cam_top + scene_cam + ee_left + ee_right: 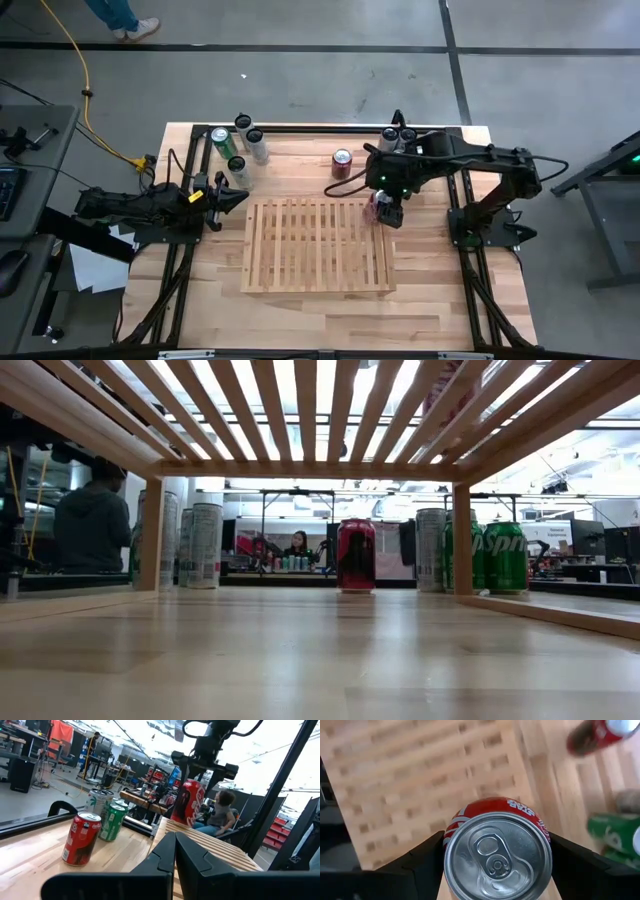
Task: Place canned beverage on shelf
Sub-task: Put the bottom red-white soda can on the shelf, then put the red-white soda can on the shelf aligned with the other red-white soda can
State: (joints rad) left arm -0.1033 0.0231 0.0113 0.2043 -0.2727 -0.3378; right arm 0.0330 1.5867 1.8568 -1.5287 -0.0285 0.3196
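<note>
While clamped on one red can (497, 852), fingers spread wide against its two sides, hangs above the back right corner of the shelf (318, 245): the right gripper (385, 210), on an arm folded in from the table's right side with the wrist pointing straight down. Cannot tell whether the held can's base touches the slats. Counted on the butcher-block table (300, 310): one slatted light-wood shelf in the middle; one second red can (342, 162) upright just behind the shelf; four cans clustered at the back left, namely one green can (220, 137) and three silver cans (256, 140); at least two more can tops (390, 135) at the back right, partly hidden under the right arm. Pressed fully together and holding nothing: the left gripper (237, 197), tips just beside the shelf's left edge, arm stretched low and level from the table's left side.
</note>
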